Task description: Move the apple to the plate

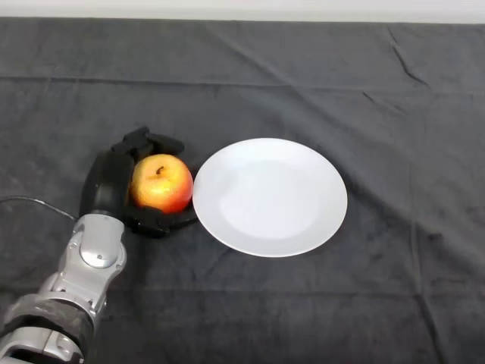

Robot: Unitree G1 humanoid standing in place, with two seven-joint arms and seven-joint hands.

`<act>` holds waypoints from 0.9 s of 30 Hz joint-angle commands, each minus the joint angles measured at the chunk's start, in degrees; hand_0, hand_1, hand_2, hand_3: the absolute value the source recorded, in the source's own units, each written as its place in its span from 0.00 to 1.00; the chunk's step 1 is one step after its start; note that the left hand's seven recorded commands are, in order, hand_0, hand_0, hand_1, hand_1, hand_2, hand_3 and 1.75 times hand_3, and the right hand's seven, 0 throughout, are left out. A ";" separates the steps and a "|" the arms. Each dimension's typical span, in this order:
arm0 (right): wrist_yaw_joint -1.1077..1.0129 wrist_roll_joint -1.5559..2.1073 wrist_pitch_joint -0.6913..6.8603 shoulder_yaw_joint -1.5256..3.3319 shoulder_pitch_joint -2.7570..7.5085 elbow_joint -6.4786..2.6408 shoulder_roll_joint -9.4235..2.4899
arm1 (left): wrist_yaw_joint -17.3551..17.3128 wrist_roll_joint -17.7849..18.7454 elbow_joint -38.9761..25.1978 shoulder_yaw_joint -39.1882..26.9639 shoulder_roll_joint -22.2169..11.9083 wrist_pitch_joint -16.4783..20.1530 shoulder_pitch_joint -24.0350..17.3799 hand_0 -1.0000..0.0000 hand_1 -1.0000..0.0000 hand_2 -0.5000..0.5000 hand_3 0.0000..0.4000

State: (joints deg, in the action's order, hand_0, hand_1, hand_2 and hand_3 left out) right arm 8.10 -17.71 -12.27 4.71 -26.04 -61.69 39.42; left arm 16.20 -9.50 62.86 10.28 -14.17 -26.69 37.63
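Note:
A red and yellow apple (161, 183) sits on the dark cloth just left of a white round plate (270, 196). My left hand (107, 184) is wrapped round the apple from its left side, fingers curled over its far side and thumb under its near side. The apple's right side nearly touches the plate's left rim. The plate holds nothing.
The dark cloth (364, 91) covers the whole table, with creases toward the back and right. A pale strip of wall runs along the far edge.

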 commanded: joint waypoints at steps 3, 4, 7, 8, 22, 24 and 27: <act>-0.05 -1.82 1.04 1.75 4.40 -3.41 -1.74 | 0.75 -0.86 -6.76 0.38 -2.43 -0.41 2.91 0.00 0.00 0.50 1.00; -0.05 -1.82 1.04 1.75 4.41 -3.40 -1.74 | 0.76 -0.86 -8.00 0.30 -2.76 -0.10 2.59 0.00 0.00 0.50 1.00; -0.05 -1.81 1.06 1.75 4.43 -3.35 -1.75 | 0.81 -0.88 -11.99 0.05 -3.65 0.96 1.41 0.00 0.00 0.50 1.00; -0.05 -1.81 1.06 1.74 4.44 -3.33 -1.75 | 0.88 -0.92 -13.28 0.00 -3.87 1.32 0.98 0.00 0.00 0.50 1.00; -0.12 -1.71 1.33 1.66 4.73 -2.75 -1.77 | 2.93 -2.60 -27.72 1.24 -3.94 5.87 -4.41 0.00 0.00 0.50 1.00; -0.14 -1.69 1.38 1.65 4.77 -2.66 -1.76 | 2.86 -2.60 -28.47 1.43 -3.97 6.17 -4.70 0.00 0.00 0.50 1.00; -0.16 -1.67 1.45 1.62 4.83 -2.53 -1.76 | 2.90 -2.72 -29.34 1.88 -3.77 6.75 -5.00 0.00 0.00 0.50 1.00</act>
State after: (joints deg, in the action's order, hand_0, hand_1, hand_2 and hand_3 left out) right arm 8.10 -17.71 -12.24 4.71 -26.04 -61.64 39.43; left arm 18.25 -11.59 36.01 10.91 -16.66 -20.53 34.36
